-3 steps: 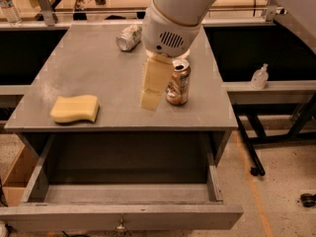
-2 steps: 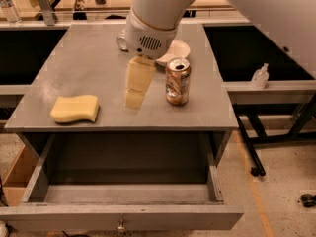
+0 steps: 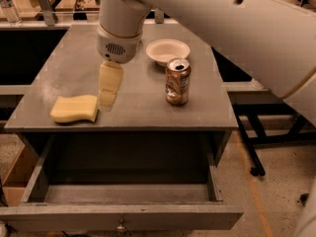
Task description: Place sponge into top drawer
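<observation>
The pincer [image 3: 106,100] hangs just right of the sponge [image 3: 75,108], which lies lengthwise along the counter [image 3: 143,110] edge; open or closed, I cannot tell.

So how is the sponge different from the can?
The sponge is pale yellow and soft-looking; the can is brown and shiny. The sponge lies flat and low; the can stands upright and taller. Both rest on the grey table. The gripper hangs between them, close beside the sponge.
</observation>
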